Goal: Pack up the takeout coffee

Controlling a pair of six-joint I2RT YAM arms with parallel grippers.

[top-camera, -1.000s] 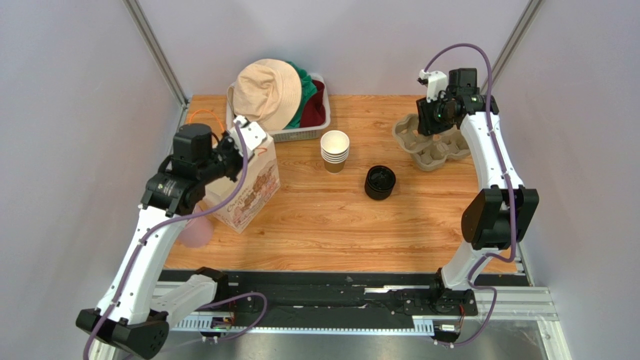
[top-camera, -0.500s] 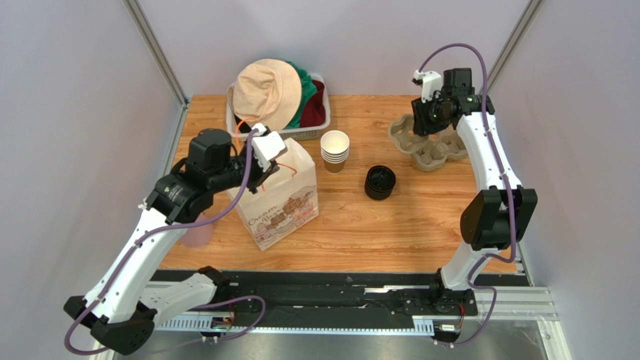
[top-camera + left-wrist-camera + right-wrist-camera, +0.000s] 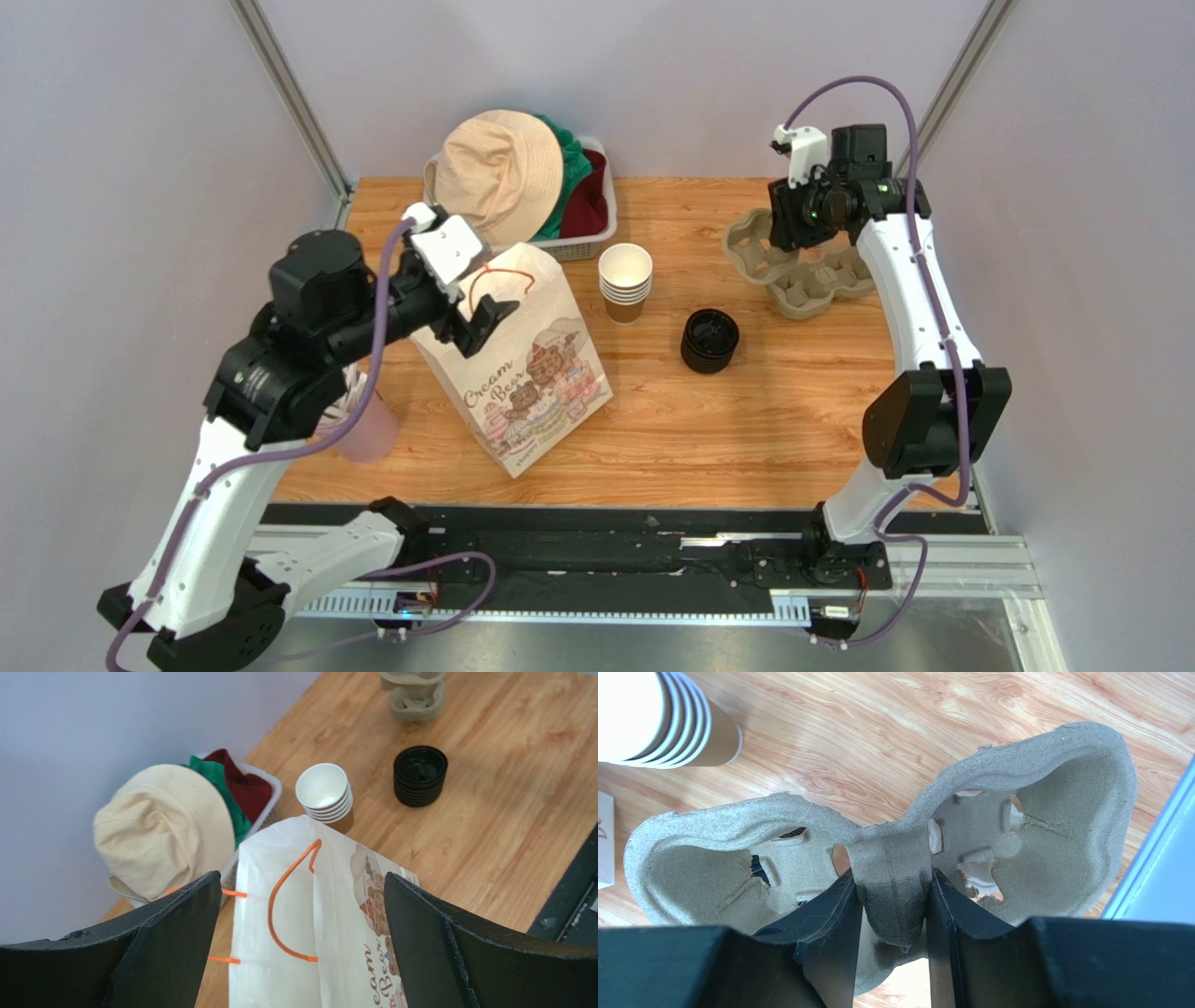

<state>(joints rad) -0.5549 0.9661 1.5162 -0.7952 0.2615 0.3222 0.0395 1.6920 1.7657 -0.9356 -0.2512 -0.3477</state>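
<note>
Your left gripper (image 3: 474, 311) spread wide over paper bag (image 3: 526, 367), gripping nothing; bag likely staged for loading. Your right gripper (image 3: 892, 882) pinches centre ridge of pulp cup carrier (image 3: 1046, 812), probably for carrying.

From my claw I look down on the paper cups (image 3: 626, 282). They are nested in one upright stack on the wooden table (image 3: 730, 420), about midway left to right and toward the far side. The sides are kraft-brown and the white rims ring one above another. The top cup is white inside, with its mouth open upward. The black lids (image 3: 710, 340) stand apart, just right and nearer.
</note>
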